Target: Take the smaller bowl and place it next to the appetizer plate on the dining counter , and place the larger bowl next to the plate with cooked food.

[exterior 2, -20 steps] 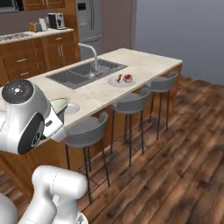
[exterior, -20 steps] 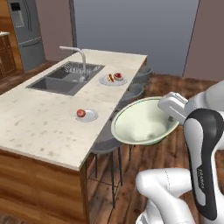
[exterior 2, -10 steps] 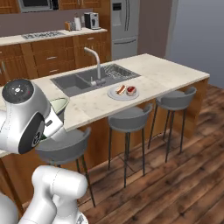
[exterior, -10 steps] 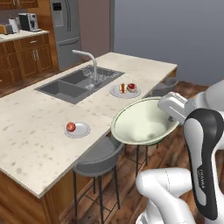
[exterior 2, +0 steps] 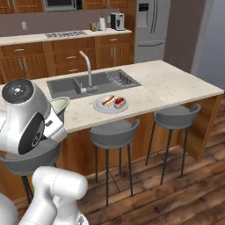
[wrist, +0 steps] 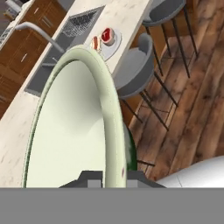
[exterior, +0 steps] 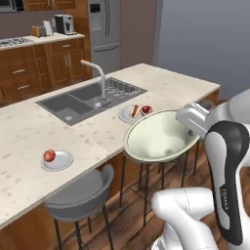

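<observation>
- The two-finger gripper (wrist: 113,177) was clamped on the rim of the wide, pale cream-green bowl (exterior: 161,137), one dark fingertip on each side of the rim's edge in the hand view.
- The bowl was carried in the air, tilted, with its flared rim and hollow turned towards the left base camera, off the near edge of the long beige speckled stone dining counter (exterior: 171,83).
- In the left base view the bowl's far rim overlapped the counter edge just beside the larger round grey plate (exterior: 128,114), which bore a sausage in a bun and a reddish piece of meat.
- That plate lay near the counter's front edge, close to the inset grey sink (exterior: 83,100) and its tall curved tap (exterior: 99,80).
- The small round grey-white plate (exterior: 57,160) with a single red fruit (exterior: 49,155) sat well apart from the larger one, further left along the counter.
- Grey round-seated bar stools (exterior 2: 114,130) stood on the wood floor below the counter's edge.
- In the right base view, a sliver of the bowl's rim (exterior 2: 58,105) showed behind the robot's white arm.
- A steel refrigerator (exterior 2: 152,27) and wooden cabinets (exterior 2: 66,55) lined the far wall.
</observation>
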You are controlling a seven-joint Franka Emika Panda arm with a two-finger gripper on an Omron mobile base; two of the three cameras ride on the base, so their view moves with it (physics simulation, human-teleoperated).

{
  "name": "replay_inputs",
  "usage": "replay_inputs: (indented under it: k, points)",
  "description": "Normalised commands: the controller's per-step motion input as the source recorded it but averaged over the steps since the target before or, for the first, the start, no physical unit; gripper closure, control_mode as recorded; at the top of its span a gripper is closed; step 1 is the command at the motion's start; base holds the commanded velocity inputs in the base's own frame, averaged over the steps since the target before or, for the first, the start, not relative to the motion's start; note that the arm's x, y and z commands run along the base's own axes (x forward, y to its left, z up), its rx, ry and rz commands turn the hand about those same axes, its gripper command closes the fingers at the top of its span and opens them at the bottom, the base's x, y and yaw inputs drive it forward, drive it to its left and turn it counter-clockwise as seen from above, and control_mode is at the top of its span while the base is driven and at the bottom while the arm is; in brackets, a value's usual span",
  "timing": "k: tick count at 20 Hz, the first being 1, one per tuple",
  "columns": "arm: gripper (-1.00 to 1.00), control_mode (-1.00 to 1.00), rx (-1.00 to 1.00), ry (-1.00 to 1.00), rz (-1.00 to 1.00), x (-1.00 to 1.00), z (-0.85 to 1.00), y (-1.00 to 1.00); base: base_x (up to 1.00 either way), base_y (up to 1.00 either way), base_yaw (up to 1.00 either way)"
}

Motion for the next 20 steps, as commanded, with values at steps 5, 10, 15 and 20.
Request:
replay_inputs:
  k: [5,10,15,20]
  points:
    - [1.0,1.0,0.0,0.0,0.0,0.0,0.0,0.0,0.42,-1.0,0.33]
    - [1.0,1.0,0.0,0.0,0.0,0.0,0.0,0.0,0.65,-0.94,0.33]
    - [1.0,1.0,0.0,0.0,0.0,0.0,0.0,0.0,0.74,-0.7,0.34]
    - [1.0,1.0,0.0,0.0,0.0,0.0,0.0,0.0,0.82,-0.28,0.36]
